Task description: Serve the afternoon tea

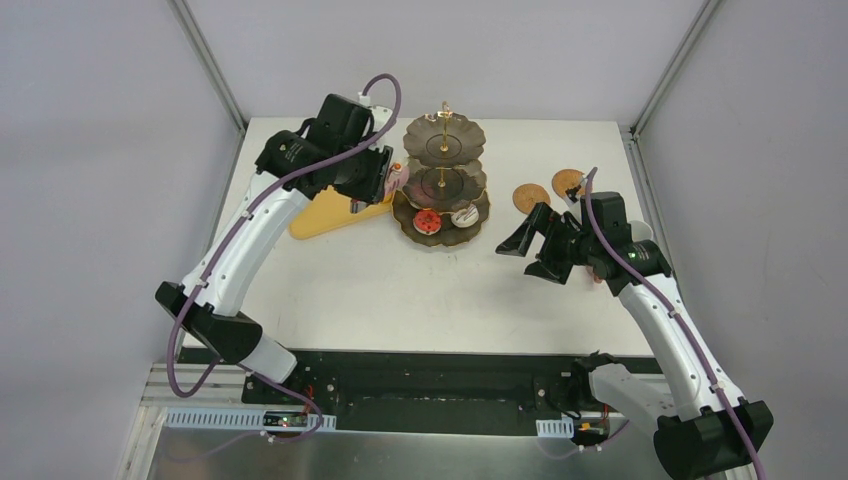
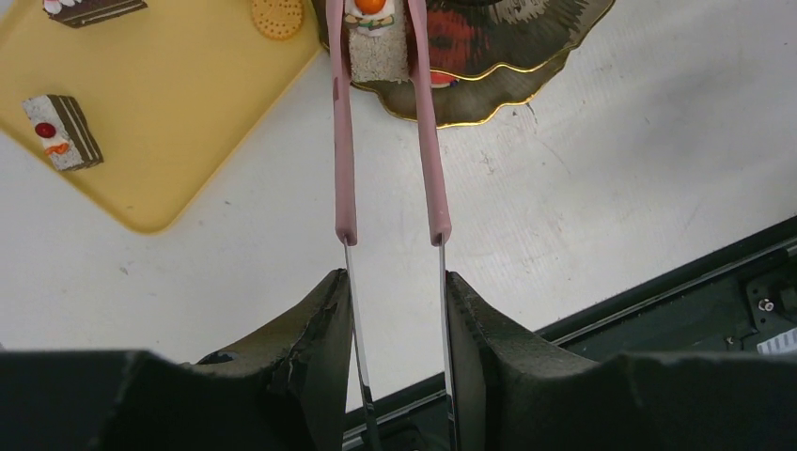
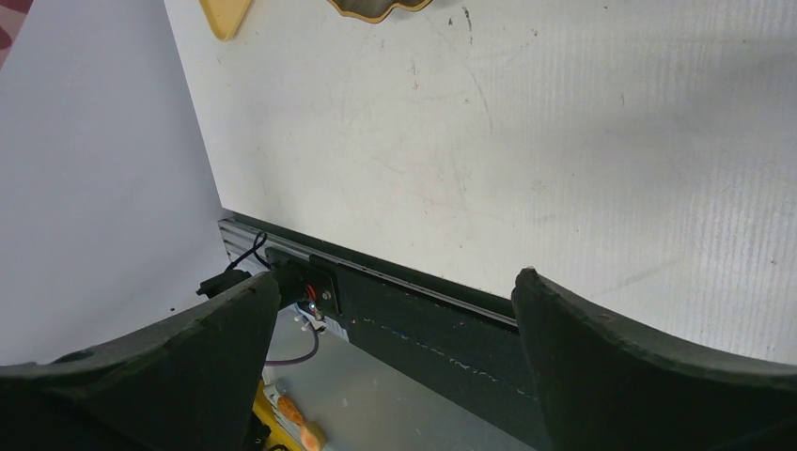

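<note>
The left gripper (image 2: 395, 291) has its jaws drawn in narrow around the metal handles of a pair of pink tongs (image 2: 344, 141). The tongs reach straight out ahead of the jaws, and their tips pinch a small cake (image 2: 378, 52) with an orange blob on top. The cake sits at the scalloped, gold-edged rim of the middle tier of the dark stand (image 2: 526, 56), though I can't tell whether it touches the plate. Off to one side of the tongs lies a yellow tray (image 2: 179, 122) with a layered cake slice (image 2: 61, 132) on it, a second slice (image 2: 89, 7) at its far end, and a round orange cookie (image 2: 276, 16) close to the tong tips. From above, two more little cakes, a red-topped one (image 1: 428, 221) and a pale one (image 1: 463, 215), are on the stand's lowest tier.

The right gripper (image 3: 395, 282) stands with its jaws spread wide, nothing between them, hanging over bare white table (image 3: 564, 141). Just beyond it, away from the stand, two woven coasters (image 1: 531, 196) lie side by side.
</note>
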`<state>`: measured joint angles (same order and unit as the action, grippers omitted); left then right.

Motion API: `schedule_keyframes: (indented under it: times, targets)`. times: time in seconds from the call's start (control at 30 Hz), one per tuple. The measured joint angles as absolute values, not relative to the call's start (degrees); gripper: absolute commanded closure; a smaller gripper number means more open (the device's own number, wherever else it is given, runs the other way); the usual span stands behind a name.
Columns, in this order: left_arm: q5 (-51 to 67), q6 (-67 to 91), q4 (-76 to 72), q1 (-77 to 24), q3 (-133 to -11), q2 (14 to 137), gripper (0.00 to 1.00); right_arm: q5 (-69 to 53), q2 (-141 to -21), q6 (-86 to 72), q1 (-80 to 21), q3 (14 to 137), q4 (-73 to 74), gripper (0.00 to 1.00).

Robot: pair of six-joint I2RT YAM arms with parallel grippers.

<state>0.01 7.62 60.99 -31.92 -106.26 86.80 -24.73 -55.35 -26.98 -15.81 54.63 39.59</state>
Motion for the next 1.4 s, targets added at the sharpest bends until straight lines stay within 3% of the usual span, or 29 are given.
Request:
schedule_keyframes:
  times: [0.73, 1.0, 1.17, 1.4]
  targets:
    - [2.4, -0.4, 55.6, -31.9, -111.4, 98.9, 0.92, -24.0, -55.3, -26.9, -15.7, 54.7, 39.8, 0.01]
    - [2.3, -0.7, 54.9, -31.9, -113.3, 102.2, 0.85, -23.8, -55.3, -26.9, -15.5, 54.7, 40.2, 0.01]
    - [2.3, -0.6, 54.7, -31.9, -113.8, 103.0, 0.74, -23.8, -55.3, -26.9, -15.4, 54.7, 40.2, 0.01]
    - [2.3, -0.6, 54.7, -31.9, -113.9, 103.0, 0.71, -23.8, -54.7, -26.8, -15.4, 54.7, 40.4, 0.01]
